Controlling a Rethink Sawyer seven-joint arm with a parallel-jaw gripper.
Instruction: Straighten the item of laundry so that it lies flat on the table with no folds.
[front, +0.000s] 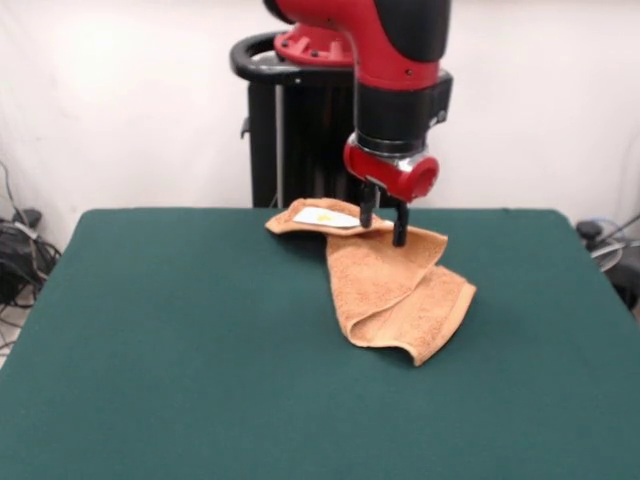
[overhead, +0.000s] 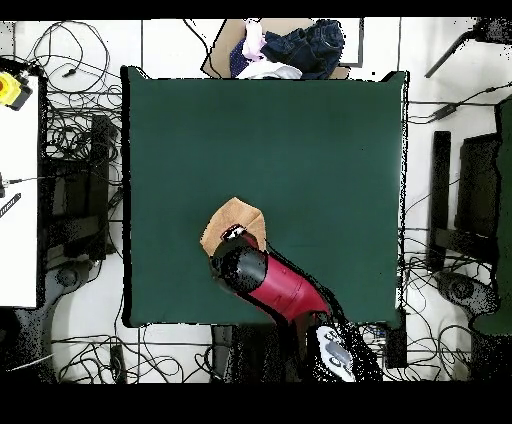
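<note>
My jaws (front: 384, 223) are parted, both tips hovering above the middle of the towel (front: 385, 289). Towel is crumpled and folded over itself, on the desk (front: 180, 340) toward my pedestal (front: 292, 130) side. My red arm (overhead: 275, 283) covers part of it from overhead.

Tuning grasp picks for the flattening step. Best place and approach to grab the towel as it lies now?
Grip the towel at its loose folded end nearest the front camera, from above. The cloth is doubled there and bulges off the table, so the fingers could probably pinch the top layer and pull it outward. The gripper currently hovers above the middle of the towel.
</note>
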